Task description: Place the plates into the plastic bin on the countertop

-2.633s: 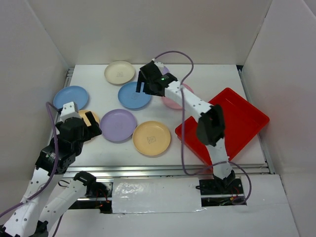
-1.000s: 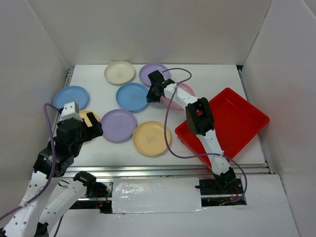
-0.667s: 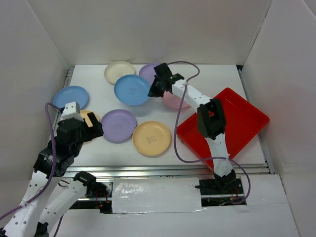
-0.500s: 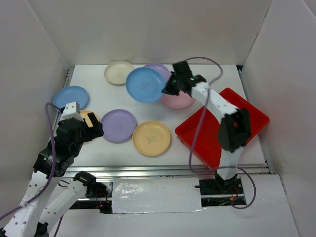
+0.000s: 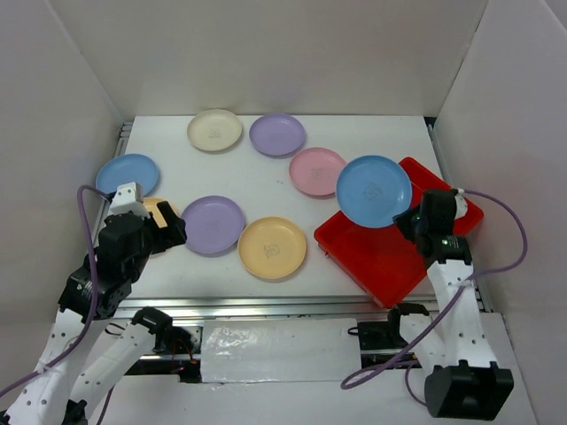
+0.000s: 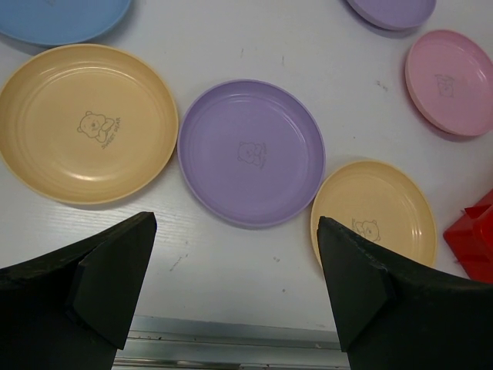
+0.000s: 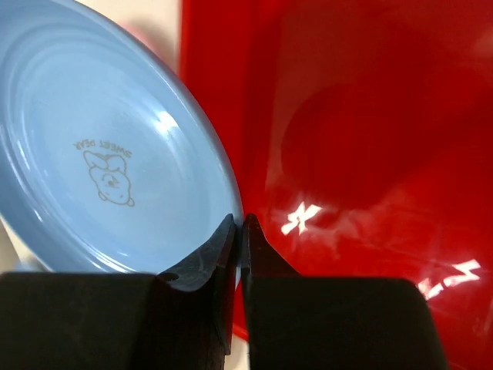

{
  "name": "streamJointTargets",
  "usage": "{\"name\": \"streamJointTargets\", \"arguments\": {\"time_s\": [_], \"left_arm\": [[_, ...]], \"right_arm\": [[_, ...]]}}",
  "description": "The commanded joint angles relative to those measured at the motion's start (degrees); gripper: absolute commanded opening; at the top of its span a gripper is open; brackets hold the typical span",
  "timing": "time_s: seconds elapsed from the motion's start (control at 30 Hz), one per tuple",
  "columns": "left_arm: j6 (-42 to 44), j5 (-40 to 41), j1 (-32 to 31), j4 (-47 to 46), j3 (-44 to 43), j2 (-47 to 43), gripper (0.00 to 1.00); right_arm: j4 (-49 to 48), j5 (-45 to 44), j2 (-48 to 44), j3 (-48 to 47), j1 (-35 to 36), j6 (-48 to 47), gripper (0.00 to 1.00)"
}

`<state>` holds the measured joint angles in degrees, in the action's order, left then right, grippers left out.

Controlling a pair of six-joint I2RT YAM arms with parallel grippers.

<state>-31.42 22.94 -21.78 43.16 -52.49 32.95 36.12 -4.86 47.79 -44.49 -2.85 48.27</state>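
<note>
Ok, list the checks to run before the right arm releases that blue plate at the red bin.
1. Right gripper shut on the rim of the round blue plate: ok.
2. Plate fully above the shallow red plastic bin: cannot tell; it straddles the bin's edge in the top view.
3. Visible bin floor free of plates: ok.
4. Round pink plate apart from the bin: ok.
5. Left gripper open, away from the bin: ok.
</note>
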Motion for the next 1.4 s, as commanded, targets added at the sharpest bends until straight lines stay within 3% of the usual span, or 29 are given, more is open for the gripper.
{"name": "streamJointTargets", "arguments": {"time_s": [0.0,0.13,0.4,0.47,0.5,0.53,0.6,0.63,0.77,0.87,0.97,1.0,1.03,1.1,1.13,1.23,1.37], "left_arm": [[1.3,-0.4,0.2,-2.6,0.0,-1.3,0.99],[1.4,-0.7,0.2,-2.6,0.1,-2.1,0.99],[2.1,-2.6,0.2,-3.3,0.4,-1.7,0.99],[2.3,-3.0,0.2,-3.4,0.3,-1.2,0.99],[2.4,-3.4,0.2,-3.5,0.4,-0.9,0.99],[2.6,-3.7,0.2,-3.7,0.4,-0.7,0.99],[2.7,-4.2,0.2,-3.9,0.3,-0.2,0.99],[2.8,-4.2,0.2,-3.8,0.4,0.0,0.99],[2.7,-4.0,0.2,-3.7,0.4,0.4,0.99],[2.6,-3.9,0.2,-3.8,0.4,0.8,0.99],[2.5,-3.6,0.2,-3.6,0.3,1.2,0.99],[2.4,-3.4,0.2,-3.5,0.3,1.8,0.99],[2.4,-3.3,0.2,-3.3,0.3,1.8,0.99],[2.3,-3.2,0.2,-3.3,0.3,1.9,0.99],[2.3,-3.2,0.2,-3.3,0.3,2.1,0.99],[2.3,-3.1,0.2,-3.3,0.2,2.7,0.99],[2.1,-2.6,0.2,-3.0,0.1,3.9,0.99]], "right_arm": [[0.7,0.0,-1.1,1.4,-7.8,2.1,0.00],[-0.1,3.5,5.1,2.5,-13.7,1.9,0.00],[-3.7,0.7,10.5,6.1,-17.9,4.2,0.00],[-2.9,-0.1,10.7,5.6,-18.3,4.2,0.06],[-2.8,0.9,11.0,5.5,-18.5,3.5,0.13],[-1.9,1.5,10.9,4.5,-18.6,3.1,0.31],[-0.8,0.4,9.3,3.6,-17.9,3.5,0.84],[0.9,-0.4,8.5,2.5,-17.6,3.7,1.00],[4.0,-3.4,1.5,-0.5,-15.3,3.1,1.00],[-0.4,2.7,-4.8,-1.0,-8.0,-0.4,1.00],[-6.1,8.2,-4.3,-1.7,6.1,-4.7,1.00],[-2.7,5.9,-2.4,-3.5,10.4,-5.6,1.00],[-0.9,0.2,1.7,-7.1,19.2,-7.2,1.00],[2.3,-4.2,5.9,-10.9,27.5,-8.6,1.00],[1.9,-4.6,8.0,-11.5,35.1,-10.0,1.00],[-3.1,-0.9,16.1,-12.2,48.2,-16.7,1.00],[-2.8,-10.3,33.7,-17.8,62.5,-23.6,1.00]]}}
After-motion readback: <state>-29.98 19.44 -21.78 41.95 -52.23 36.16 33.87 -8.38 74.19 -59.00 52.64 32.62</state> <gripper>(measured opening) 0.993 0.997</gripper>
